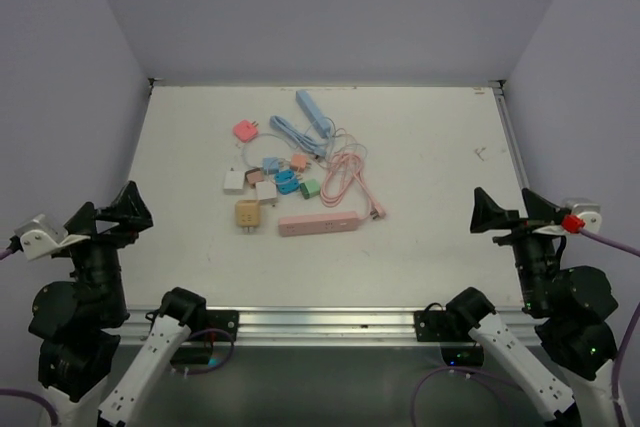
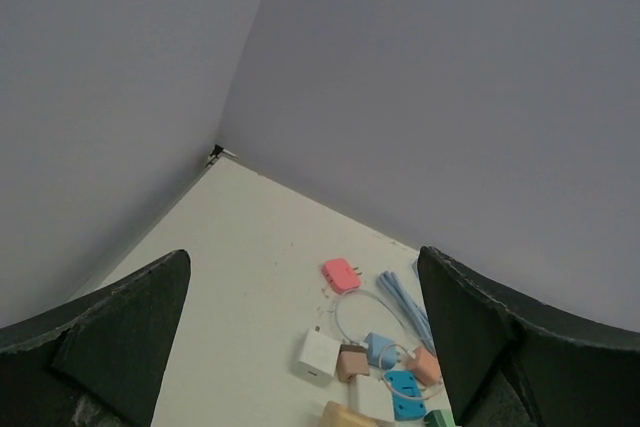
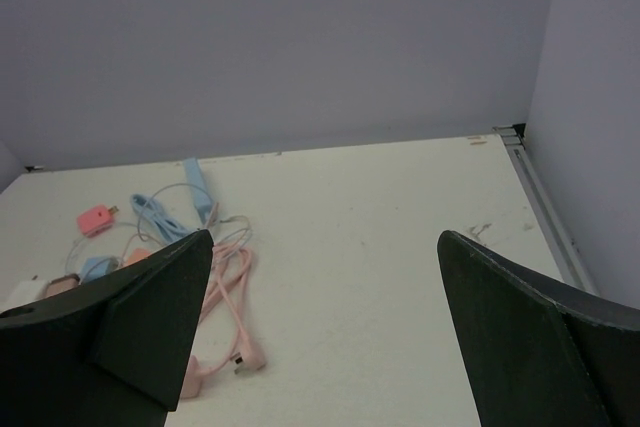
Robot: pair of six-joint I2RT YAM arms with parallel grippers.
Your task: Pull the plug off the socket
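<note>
Your left gripper (image 1: 110, 212), lower left: jaws apart, empty; right gripper (image 1: 512, 212), lower right: same; pink power strip (image 1: 320, 223) mid-frame, untouched.

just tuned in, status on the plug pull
Open: left end effector, right end effector, both at near edge. Plug cluster and pink power strip mid-table, untouched. Nothing between.

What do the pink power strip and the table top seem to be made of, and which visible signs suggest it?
Pink power strip: probably moulded plastic, smooth, matte; even colour, rounded ends. Table top: perhaps laminate or painted board, matte white; flat, small scuffs.
</note>
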